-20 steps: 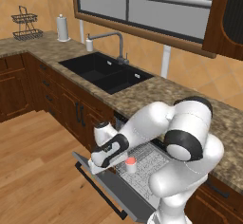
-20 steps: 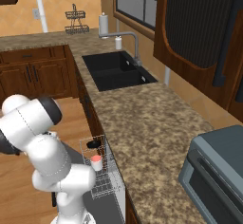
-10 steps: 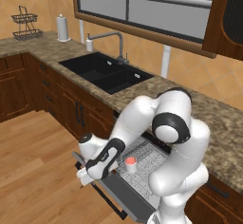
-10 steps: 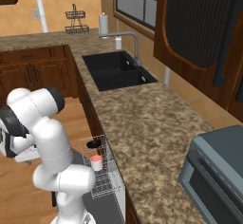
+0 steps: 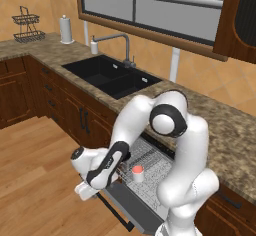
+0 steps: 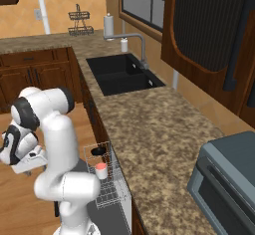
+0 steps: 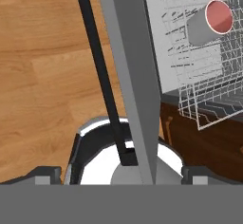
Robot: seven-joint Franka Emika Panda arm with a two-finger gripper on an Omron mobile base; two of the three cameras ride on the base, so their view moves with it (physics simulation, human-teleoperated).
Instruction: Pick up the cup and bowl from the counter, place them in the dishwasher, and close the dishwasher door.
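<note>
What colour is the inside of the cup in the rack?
Pink-red inside the cup; clearest in the hand view.

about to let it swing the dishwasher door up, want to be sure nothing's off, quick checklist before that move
1. cup in the wire rack: ok, it stands among the tines.
2. bowl in the rack: ok, a dark round shape sits at the rack's far end in the right base view.
3. dishwasher door down and ready to lift: ok, it lies open.
4. gripper empty: ok, jaws wide, holding nothing.
5. gripper at the door's outer edge: ok, the handle runs just ahead of the fingers.
6. Contact with the door: cannot tell.
</note>
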